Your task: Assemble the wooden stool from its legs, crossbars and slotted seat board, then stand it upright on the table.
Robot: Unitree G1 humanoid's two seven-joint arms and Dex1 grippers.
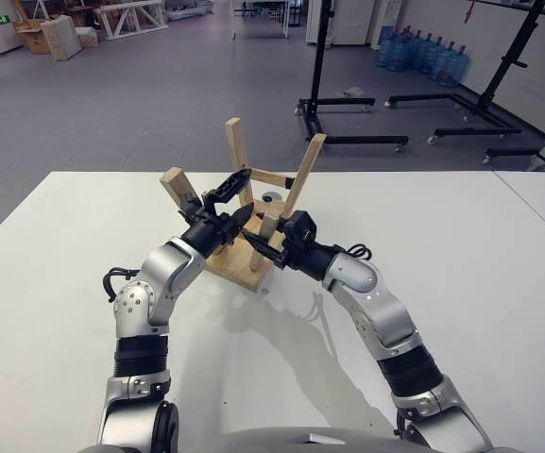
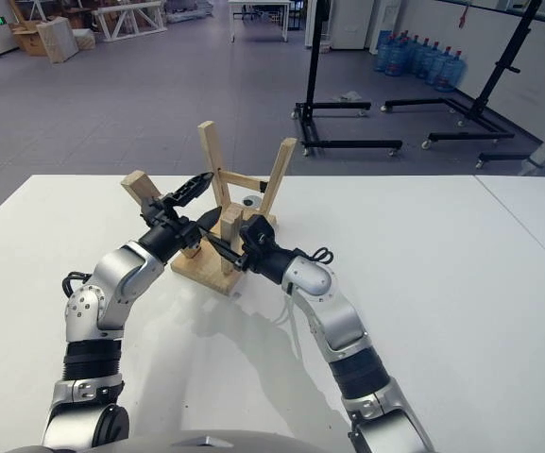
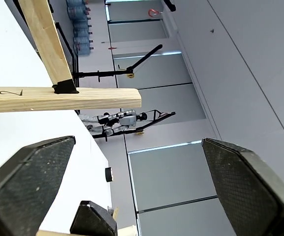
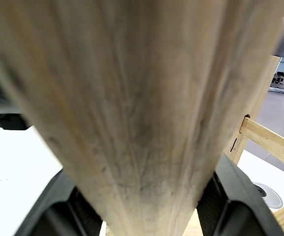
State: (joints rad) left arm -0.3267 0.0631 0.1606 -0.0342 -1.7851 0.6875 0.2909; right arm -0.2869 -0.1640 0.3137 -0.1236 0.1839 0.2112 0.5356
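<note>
The stool stands legs-up on the white table. My right claw clamps one leg; my left claw gapes wide by a crossbar. Beyond are a grey floor, black racks and water bottles.

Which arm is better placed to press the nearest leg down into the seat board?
Right. The right claw is shut on the pale wooden leg standing over the flat wooden seat board. The left claw is open and holds nothing.
</note>
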